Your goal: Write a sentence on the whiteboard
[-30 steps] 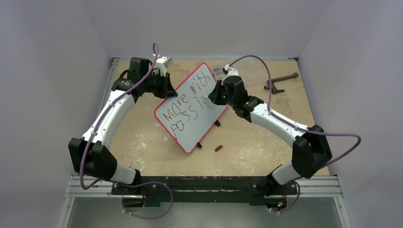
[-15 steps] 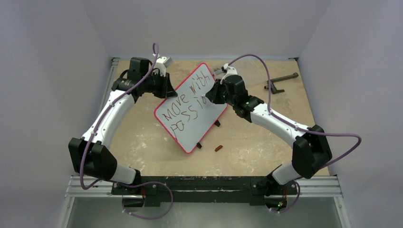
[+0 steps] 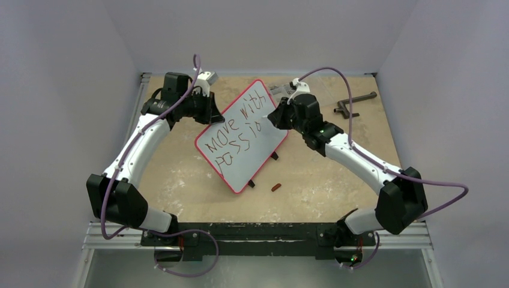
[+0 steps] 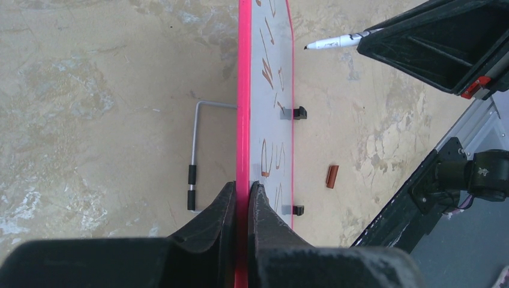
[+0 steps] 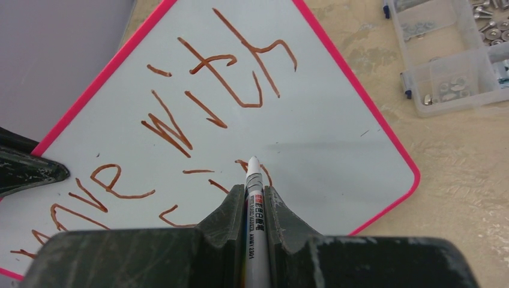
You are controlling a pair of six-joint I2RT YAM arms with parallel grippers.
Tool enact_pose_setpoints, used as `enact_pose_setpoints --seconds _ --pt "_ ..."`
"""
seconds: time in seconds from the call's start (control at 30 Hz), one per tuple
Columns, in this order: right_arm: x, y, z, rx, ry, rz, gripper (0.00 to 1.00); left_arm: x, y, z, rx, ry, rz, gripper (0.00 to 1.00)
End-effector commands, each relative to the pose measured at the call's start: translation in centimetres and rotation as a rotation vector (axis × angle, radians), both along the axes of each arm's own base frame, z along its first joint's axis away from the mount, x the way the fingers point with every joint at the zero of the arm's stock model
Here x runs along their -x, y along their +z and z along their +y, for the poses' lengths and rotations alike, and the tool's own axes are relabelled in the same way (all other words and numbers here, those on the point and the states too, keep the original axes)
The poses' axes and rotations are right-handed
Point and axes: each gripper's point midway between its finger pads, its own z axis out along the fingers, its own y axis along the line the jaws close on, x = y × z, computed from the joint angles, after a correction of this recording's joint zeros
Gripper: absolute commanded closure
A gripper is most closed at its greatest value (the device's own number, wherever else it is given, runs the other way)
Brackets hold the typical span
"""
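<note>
The whiteboard [image 3: 249, 150] stands tilted on the table, red-rimmed, with small black feet [image 4: 299, 112]. The sentence [image 3: 235, 129] reads "move with" over "passio" in reddish-brown strokes [image 5: 222, 66]. My left gripper [image 4: 242, 187] is shut on the whiteboard's red rim [image 4: 243, 90] at its upper left edge [image 3: 211, 117]. My right gripper [image 5: 254, 191] is shut on a white marker [image 5: 254, 174], which points at the last letter. Seen from the left wrist, the marker [image 4: 336, 41] has its tip a little off the board face.
A brown marker cap [image 3: 276, 187] lies on the table in front of the board. A clear parts box [image 5: 447, 54] sits behind the board's right corner. A black tool [image 3: 354, 102] lies at the back right. A wire stand [image 4: 195, 144] props the board from behind.
The right arm has swung right and drawn back, taking the marker off the last letter. The left arm and the board have not moved.
</note>
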Motion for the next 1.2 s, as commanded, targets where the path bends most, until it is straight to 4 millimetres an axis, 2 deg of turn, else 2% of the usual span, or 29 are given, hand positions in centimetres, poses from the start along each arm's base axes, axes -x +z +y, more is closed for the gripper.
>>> enact_pose_setpoints --seconds 0.0,0.3,0.47,0.83,1.17 --pt "-0.8 0.9 -1.1 0.002 -0.025 -0.036 1.0 -0.7 0.4 1.0 -0.077 0.012 -0.071 1.0" --pt "-2.2 0.7 0.0 -0.012 0.006 -0.036 1.0 -0.6 0.5 1.0 -0.077 0.011 -0.075 1.0" --pt "-2.5 1.0 1.3 -0.047 0.056 -0.045 1.0 -0.7 0.3 1.0 -0.079 0.012 -0.07 1.0" --pt "-2.0 -2.1 1.2 -0.026 0.065 0.013 1.0 -0.7 0.5 0.9 -0.074 0.009 -0.075 1.0" --pt "-0.6 -4.8 0.5 -0.005 0.063 0.063 1.0 -0.6 0.5 0.9 -0.071 0.008 -0.073 1.0"
